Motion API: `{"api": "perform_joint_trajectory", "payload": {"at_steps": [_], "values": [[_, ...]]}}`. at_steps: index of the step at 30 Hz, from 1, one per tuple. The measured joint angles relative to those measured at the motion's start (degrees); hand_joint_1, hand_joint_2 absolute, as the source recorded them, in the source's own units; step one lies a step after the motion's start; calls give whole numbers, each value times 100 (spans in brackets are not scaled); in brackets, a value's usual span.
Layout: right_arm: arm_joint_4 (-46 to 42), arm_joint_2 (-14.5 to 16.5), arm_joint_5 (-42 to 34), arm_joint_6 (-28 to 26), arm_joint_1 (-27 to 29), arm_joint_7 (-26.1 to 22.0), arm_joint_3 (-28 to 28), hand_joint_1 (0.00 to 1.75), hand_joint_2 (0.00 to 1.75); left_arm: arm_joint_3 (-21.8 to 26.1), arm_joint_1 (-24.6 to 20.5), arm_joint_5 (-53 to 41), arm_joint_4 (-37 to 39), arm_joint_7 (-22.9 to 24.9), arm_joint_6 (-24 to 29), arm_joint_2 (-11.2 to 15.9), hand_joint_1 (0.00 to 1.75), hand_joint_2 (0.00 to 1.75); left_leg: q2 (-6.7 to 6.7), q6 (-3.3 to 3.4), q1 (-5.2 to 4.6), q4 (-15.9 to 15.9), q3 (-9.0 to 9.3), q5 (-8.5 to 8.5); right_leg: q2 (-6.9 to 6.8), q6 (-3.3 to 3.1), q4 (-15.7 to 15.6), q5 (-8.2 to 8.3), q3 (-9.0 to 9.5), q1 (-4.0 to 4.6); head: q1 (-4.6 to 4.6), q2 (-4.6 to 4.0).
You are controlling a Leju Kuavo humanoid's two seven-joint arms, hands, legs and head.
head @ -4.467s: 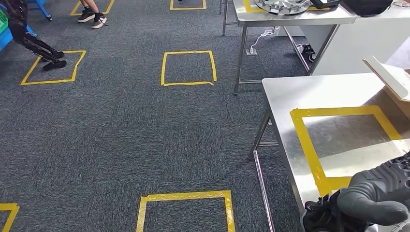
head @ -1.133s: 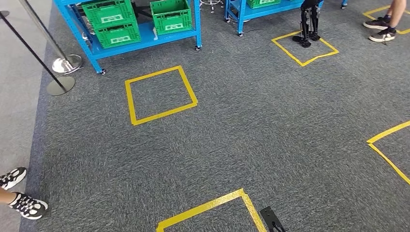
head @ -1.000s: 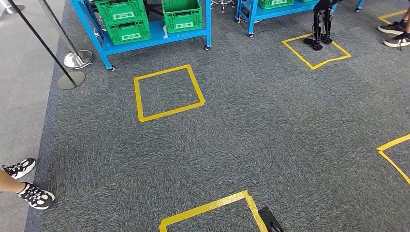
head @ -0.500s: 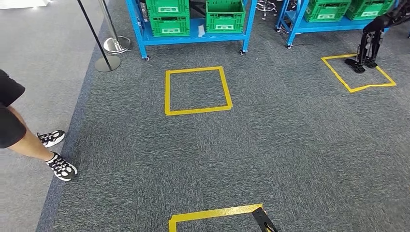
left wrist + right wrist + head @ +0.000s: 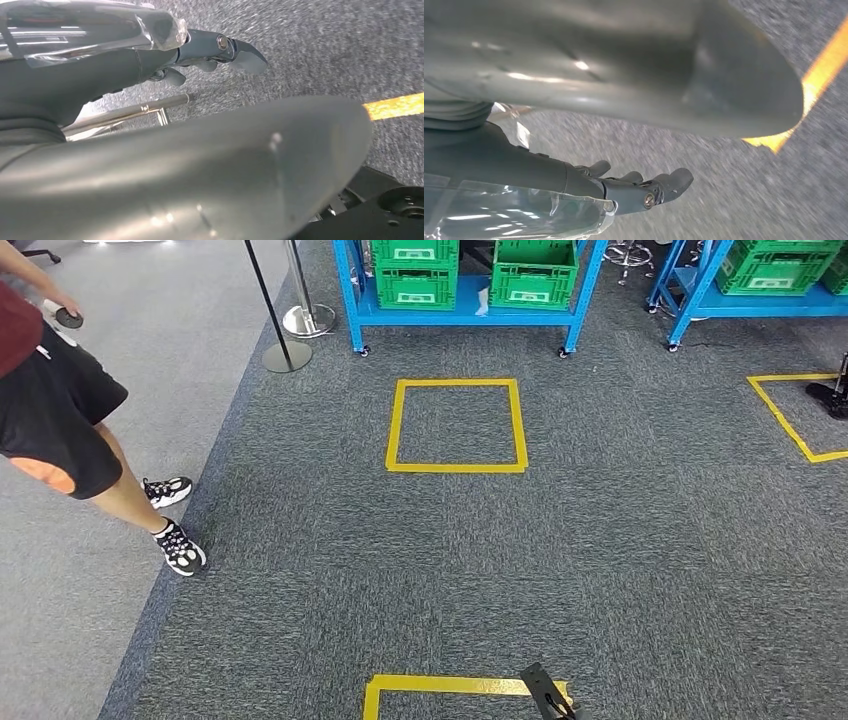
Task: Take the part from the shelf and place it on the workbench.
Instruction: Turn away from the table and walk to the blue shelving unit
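A blue shelf (image 5: 460,316) stands straight ahead at the far edge of the head view, with three green crates (image 5: 415,275) on its lower deck. I cannot make out the part among them. My left hand (image 5: 125,65) hangs over the grey carpet, its fingers (image 5: 225,47) stretched out away from the thick thumb, holding nothing. My right hand (image 5: 544,167) hangs the same way above the carpet, fingers (image 5: 664,185) extended and nothing in them.
A yellow tape square (image 5: 457,467) marks the carpet in front of the shelf, and another (image 5: 450,683) lies near my feet. A person (image 5: 60,410) stands at the left. Two stanchions (image 5: 287,355) stand left of the shelf. A second blue shelf (image 5: 745,302) is at the right.
The camera has turned away from the steel workbench. The blue shelf has swung from upper left to straight ahead, and the person has come further into view at the left.
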Motion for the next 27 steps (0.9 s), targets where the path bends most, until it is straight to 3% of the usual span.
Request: {"api": "perform_joint_trajectory", "payload": {"at_steps": [2, 3, 4, 6, 8, 10, 12, 13, 14, 15, 17, 19, 23, 25, 27], "values": [[0, 15, 57, -131, -20, -46, 0, 0, 0, 1, -15, 0, 0, -1, 1, 11, 0, 0, 215, 62, -41, -827, 440, 295, -99, 30, 1, -21, 26, 19, -1, 0], [0, 20, 70, -162, -29, -59, 0, 0, 0, 0, -26, 0, 0, -1, 2, 15, 0, 0, 296, 96, -67, -1078, 571, 350, -140, 54, 0, -32, 38, 31, 1, 0], [0, 26, 76, -174, -34, -66, 0, 0, 0, -1, -36, 0, 0, -2, 2, 18, 0, 0, 340, 126, -90, -1190, 625, 349, -176, 83, -6, -40, 49, 40, 2, 0], [-2, 37, 72, -193, -42, -70, 0, 0, 0, -1, -37, -1, 0, -3, 2, 23, 0, 0, 252, 184, -98, -1214, 636, 356, -230, 150, -33, -46, 85, 38, 2, 0], [-5, 50, 52, -227, -50, -75, -2, 0, 0, -1, -41, -11, 0, -1, 2, 30, 0, 0, 177, 255, -61, -1258, 678, 393, -69, 215, 88, -151, 58, 23, 10, 0], [-4, 53, 30, -252, -44, -79, -12, 0, 0, -9, -63, -22, 0, 13, 1, 27, 0, 0, 103, 303, -32, -1281, 696, 416, 202, 255, 671, -469, -203, 16, 30, 0], [-1, 50, 29, -258, -15, -77, -25, 0, 0, -25, -74, -25, 0, 37, 0, 21, 0, 0, 21, 318, -33, -1278, 693, 415, 307, 273, 1438, -754, -588, 20, 38, 0], [0, 49, 39, -261, 1, -72, -29, 0, 0, -31, -73, -21, 0, 47, 0, 20, 0, 0, -20, 319, -34, -1277, 694, 413, 319, 275, 1614, -759, -698, 21, 39, 0], [0, 50, 54, -264, 9, -67, -29, 0, 0, -33, -74, -10, 0, 55, -9, 20, 0, 0, -59, 315, -32, -1275, 700, 400, 323, 271, 1544, -644, -696, 18, 38, 0], [0, 50, 70, -266, 11, -62, -28, 0, 0, -33, -77, 10, 0, 59, -36, 20, 0, 0, -94, 306, -28, -1271, 711, 381, 323, 264, 1243, -442, -579, 13, 38, 0], [0, 54, 103, -268, 3, -57, -28, 0, 0, -28, -81, 50, -1, 64, -120, 24, 0, 0, -151, 258, -34, -1240, 736, 310, 333, 244, 410, -93, -207, 5, 42, 0], [0, 63, 127, -267, -8, -52, -30, 0, 0, -30, -81, 42, -4, 58, -168, 32, 0, 0, -177, 190, -51, -1216, 754, 235, 345, 189, 4, -43, -8, 17, 39, 0], [-5, 77, 141, -267, -20, -44, -36, 0, 0, -36, -91, 11, -13, 44, -168, 37, 0, 0, -148, 79, -31, -1113, 768, 130, 348, 21, -21, -135, 127, 21, 17, 0], [-9, 80, 147, -269, -25, -44, -41, 0, 0, -40, -100, 11, -15, 39, -168, 42, 0, 0, -87, 35, -19, -558, 466, -43, 342, -36, -30, -206, 251, 4, -19, 0], [-8, 87, 149, -269, -18, -44, -43, 0, 0, -44, -94, 11, -15, 37, -168, 46, 0, 0, -58, 9, -12, 283, -128, -243, 338, -55, -30, -322, 362, 5, -37, 0]]}}
